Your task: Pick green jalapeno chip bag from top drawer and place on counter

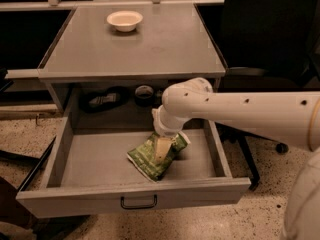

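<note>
The green jalapeno chip bag (pixel 150 160) is crinkled and sits in the middle of the open top drawer (pixel 90 159), tilted with one end raised toward the wrist. My gripper (pixel 163 149) reaches down into the drawer from the right on the cream arm. Its fingers (pixel 162 148) are open at the bag's upper end. The counter (pixel 150 44) is the grey cabinet top above the drawer. The drawer's front panel carries a small black handle (pixel 138 203).
A white bowl (pixel 124 20) stands at the back of the counter. A dark flat packet (pixel 102 100) and a round dark can (pixel 144 93) lie in the shadowed back of the drawer. A dark chair base (pixel 250 154) stands to the right on the speckled floor.
</note>
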